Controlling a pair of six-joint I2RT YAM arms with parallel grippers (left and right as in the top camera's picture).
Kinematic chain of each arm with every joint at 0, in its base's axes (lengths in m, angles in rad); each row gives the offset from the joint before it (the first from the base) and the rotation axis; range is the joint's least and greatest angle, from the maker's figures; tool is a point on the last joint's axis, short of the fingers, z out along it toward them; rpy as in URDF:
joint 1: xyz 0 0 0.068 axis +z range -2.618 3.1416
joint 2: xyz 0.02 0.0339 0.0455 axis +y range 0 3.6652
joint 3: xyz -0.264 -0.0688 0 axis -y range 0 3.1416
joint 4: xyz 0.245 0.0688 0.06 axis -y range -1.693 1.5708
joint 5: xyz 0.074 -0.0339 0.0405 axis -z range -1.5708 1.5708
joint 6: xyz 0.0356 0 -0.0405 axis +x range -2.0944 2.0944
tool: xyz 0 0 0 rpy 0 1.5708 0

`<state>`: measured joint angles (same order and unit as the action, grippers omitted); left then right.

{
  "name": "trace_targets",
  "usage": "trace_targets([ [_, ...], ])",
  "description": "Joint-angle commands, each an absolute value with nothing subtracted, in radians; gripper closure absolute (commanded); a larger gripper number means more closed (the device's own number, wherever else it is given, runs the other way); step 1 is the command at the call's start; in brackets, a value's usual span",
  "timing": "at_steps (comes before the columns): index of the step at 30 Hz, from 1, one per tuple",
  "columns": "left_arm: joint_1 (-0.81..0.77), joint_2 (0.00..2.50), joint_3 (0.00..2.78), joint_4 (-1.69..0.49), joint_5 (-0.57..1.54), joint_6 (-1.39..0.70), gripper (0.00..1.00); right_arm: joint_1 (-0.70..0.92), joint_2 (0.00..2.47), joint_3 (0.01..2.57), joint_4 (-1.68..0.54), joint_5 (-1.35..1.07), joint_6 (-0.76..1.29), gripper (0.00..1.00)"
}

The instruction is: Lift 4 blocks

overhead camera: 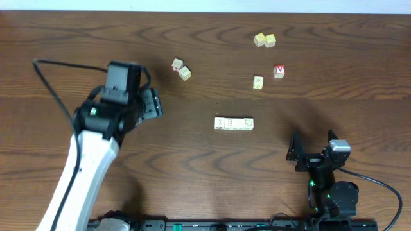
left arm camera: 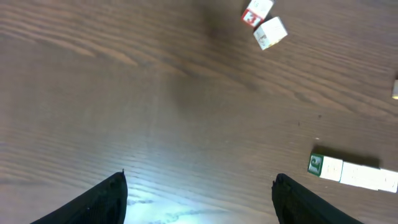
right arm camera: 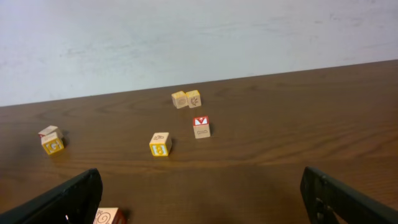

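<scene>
Your left gripper (overhead camera: 153,102), well left of the red-faced cube (overhead camera: 279,71), hangs with jaws spread wide and empty. The blocks (overhead camera: 234,123) lie touching in a row, left of that cube and nearer the robot. Overhead you see cream tops with faint prints; the left wrist view adds a green end face. Your right gripper (overhead camera: 313,152), nearer the robot than the cube, is spread too, holding nothing.

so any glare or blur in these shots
Left wrist: white glare on the table near the bottom edge, dim shadow patch up top. Right wrist: even light, no glare. Overhead: even too, but the prints on the blocks are too small to read.
</scene>
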<state>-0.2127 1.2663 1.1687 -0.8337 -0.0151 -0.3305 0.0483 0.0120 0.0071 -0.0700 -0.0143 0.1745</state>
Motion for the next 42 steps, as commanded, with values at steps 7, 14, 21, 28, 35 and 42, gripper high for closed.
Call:
trace_targets([
  [7, -0.182, 0.75, 0.724, -0.464, 0.126, -0.019, 0.25, 0.059, 0.007, 0.006, -0.074, -0.016, 0.163, 0.01],
  [14, -0.066, 0.281, 0.405, -0.326, 0.202, 0.001, 0.25, 0.059, 0.007, 0.006, -0.074, -0.016, 0.163, 0.01],
  [21, -0.04, 0.065, 0.234, -0.188, 0.21, 0.001, 0.25, 0.059, 0.007, 0.006, -0.074, -0.016, 0.163, 0.01],
  [28, 0.022, 0.002, 0.091, 0.063, 0.323, 0.039, 0.25, 0.059, 0.007, 0.006, -0.074, -0.016, 0.163, 0.01],
  [35, 0.022, 0.002, 0.004, 0.218, 0.329, 0.048, 0.25, 0.059, 0.007, 0.006, -0.074, -0.016, 0.163, 0.01],
  [42, 0.021, 0.002, 0.004, 0.101, 0.328, 0.047, 0.25, 0.059, 0.007, 0.006, -0.074, -0.016, 0.163, 0.01],
])
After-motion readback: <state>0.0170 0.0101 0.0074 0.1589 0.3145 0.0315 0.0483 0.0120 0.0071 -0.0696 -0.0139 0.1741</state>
